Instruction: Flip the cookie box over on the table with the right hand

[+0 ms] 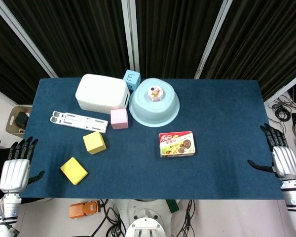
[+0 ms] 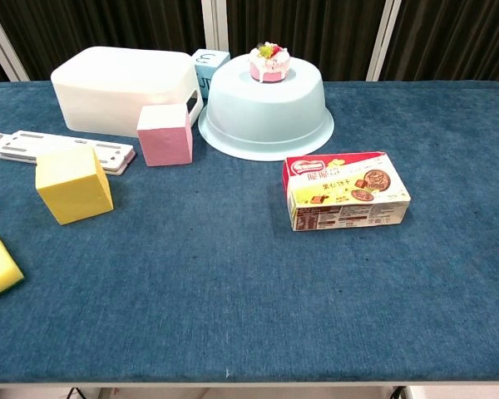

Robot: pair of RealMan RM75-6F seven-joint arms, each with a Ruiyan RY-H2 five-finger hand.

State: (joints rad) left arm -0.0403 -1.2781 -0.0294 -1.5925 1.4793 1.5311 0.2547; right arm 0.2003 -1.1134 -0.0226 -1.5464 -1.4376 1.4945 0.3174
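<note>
Cookie box [image 1: 177,143]: lying flat, picture side up, on the desk [image 1: 222,113] just in front of the pale blue dome [image 1: 154,102]. Right hand [image 1: 277,155]: empty, fingers spread, at the desk's right edge, well apart from the box. Flip appears complete; nothing evidently left.

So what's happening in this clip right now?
Nothing is being handled at this moment. The red and yellow cookie box lies flat on the blue table, picture side up, in front of the upturned pale blue bowl. The right hand is open, off the table's right edge, well clear of the box. The left hand is open at the left edge, holding nothing.
</note>
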